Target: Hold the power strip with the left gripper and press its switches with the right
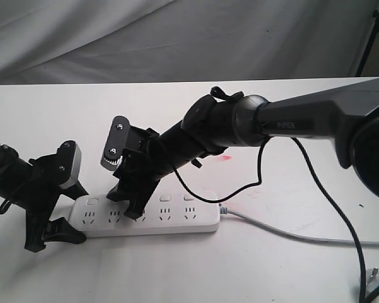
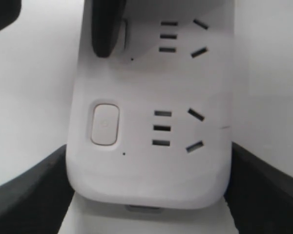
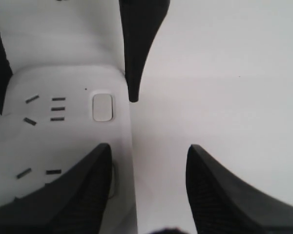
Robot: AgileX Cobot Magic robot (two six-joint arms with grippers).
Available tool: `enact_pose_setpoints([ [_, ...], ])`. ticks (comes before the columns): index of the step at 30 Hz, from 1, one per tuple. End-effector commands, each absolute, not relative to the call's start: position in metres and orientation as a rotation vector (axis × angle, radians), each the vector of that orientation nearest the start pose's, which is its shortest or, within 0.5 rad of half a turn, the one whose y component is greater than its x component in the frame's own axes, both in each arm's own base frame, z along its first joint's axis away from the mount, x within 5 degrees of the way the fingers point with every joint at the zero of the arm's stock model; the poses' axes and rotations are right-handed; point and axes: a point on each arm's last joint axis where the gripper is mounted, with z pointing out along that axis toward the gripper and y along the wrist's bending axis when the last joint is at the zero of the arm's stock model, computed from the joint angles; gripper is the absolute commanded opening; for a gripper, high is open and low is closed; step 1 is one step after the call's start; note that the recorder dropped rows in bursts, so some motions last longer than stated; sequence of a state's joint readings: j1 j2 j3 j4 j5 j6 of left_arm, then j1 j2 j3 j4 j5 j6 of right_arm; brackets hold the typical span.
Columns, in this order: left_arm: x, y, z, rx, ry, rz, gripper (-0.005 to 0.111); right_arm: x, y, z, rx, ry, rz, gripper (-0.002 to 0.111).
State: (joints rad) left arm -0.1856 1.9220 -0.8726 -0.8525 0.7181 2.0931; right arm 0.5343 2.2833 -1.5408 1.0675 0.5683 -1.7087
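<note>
The white power strip lies flat on the white table, its grey cord trailing right. My left gripper clamps the strip's left end; its black fingers press both long sides of the strip. The end switch is uncovered. My right gripper stands over the strip with its fingers apart. One right finger rests on the second switch from the held end, hiding most of it. In the right wrist view that finger covers the button, and the right gripper holds nothing.
A black cable loops down from the right arm over the table behind the strip. A small red light spot shows on the tabletop. Grey cloth hangs behind the table's far edge. A small object sits at the front right corner.
</note>
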Motion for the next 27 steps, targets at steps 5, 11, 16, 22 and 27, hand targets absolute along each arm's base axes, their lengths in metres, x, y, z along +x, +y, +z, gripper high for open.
enact_pose_setpoints([
  [5,0.289,-0.102,0.103,-2.460,-2.408,0.661,0.067,0.381,0.270,0.142,-1.590,1.819,0.558,0.045],
  [11,0.289,-0.102,0.103,-2.460,-2.408,0.661,0.067,0.381,0.244,0.142,-1.549,1.901,0.585,0.045],
  [16,0.289,-0.102,0.103,-2.460,-2.408,0.661,0.067,0.380,0.230,0.139,-1.525,1.940,0.566,0.045],
  [22,0.289,-0.102,0.103,-2.460,-2.408,0.661,0.067,0.381,0.230,0.137,-1.522,1.938,0.544,0.045],
  [27,0.289,-0.102,0.103,-2.460,-2.408,0.661,0.067,0.382,0.232,0.136,-1.513,1.936,0.532,0.045],
])
